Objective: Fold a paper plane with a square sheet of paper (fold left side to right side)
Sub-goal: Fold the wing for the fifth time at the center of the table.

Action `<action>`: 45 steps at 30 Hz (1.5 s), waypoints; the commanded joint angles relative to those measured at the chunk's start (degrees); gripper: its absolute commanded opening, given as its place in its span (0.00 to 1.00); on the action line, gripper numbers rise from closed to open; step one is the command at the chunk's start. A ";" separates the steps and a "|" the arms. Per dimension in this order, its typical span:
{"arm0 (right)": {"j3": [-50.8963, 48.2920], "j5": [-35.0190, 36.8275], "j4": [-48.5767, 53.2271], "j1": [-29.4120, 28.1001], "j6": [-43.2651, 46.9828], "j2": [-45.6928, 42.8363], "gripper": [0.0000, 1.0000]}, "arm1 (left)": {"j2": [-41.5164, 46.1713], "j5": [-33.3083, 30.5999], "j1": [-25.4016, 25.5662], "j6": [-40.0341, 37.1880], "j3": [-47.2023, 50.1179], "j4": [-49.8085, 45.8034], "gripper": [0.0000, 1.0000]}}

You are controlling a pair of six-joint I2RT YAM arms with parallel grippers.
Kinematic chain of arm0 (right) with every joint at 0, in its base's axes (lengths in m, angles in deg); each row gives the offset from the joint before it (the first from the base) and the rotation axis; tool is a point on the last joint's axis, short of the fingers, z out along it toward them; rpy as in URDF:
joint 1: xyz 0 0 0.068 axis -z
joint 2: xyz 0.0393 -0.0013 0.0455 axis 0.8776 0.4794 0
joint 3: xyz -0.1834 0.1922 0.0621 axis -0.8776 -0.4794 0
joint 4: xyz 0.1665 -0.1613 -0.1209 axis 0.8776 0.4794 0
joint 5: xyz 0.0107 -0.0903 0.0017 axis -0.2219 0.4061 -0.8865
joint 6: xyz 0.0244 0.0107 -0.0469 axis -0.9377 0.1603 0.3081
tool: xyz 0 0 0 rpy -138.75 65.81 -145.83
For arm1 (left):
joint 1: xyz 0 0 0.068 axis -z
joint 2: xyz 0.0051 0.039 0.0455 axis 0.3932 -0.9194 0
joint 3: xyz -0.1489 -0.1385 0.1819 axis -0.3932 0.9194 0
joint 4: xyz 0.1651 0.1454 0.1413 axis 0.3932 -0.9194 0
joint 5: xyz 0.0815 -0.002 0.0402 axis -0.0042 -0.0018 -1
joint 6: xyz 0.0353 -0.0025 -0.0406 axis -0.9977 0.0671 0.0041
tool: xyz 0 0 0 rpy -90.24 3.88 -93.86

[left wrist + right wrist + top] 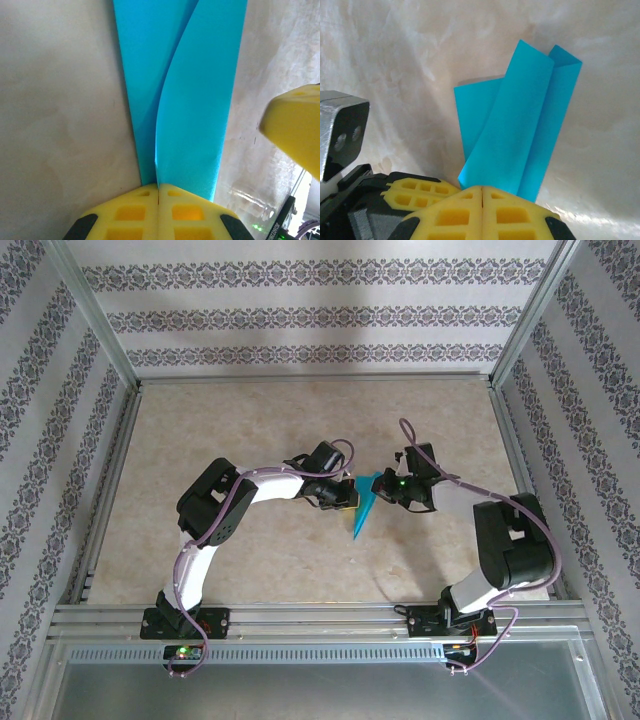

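Top cam sits high up behind the arm bases, tilted down and forward, far enough back to take in the whole table [250, 550] and the wallpapered side walls [40, 390]. Left wrist cam rides just behind the left gripper [158, 197], looking along its fingers, really close to the paper plane [195, 115]. Right wrist cam does the same behind the right gripper [482, 197], facing roughly the opposite way. All three overlap on that plane mid-table.

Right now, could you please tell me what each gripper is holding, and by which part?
Both hold the paper plane: the left gripper pinches the edge where its layers meet, the right gripper the folded flaps on the opposite side.
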 commanded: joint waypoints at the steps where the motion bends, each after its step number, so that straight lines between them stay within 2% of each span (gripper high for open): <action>1: 2.00 -0.89 -0.80 -0.74 0.15 1.66 0.05 | -2.31 -5.38 0.33 -1.79 0.02 -6.34 0.05; 27: 3.62 0.31 -0.49 -0.66 2.26 7.44 0.05 | -2.95 -7.40 0.33 -2.02 -1.23 -9.85 0.03; 40: 1.80 1.35 0.56 -0.68 2.08 8.90 0.04 | -3.27 -6.34 0.33 -2.26 -1.63 -9.77 0.02; 45: 0.36 2.12 1.28 -0.78 2.05 9.30 0.02 | -1.30 -6.32 0.33 -2.32 -0.56 -8.25 0.08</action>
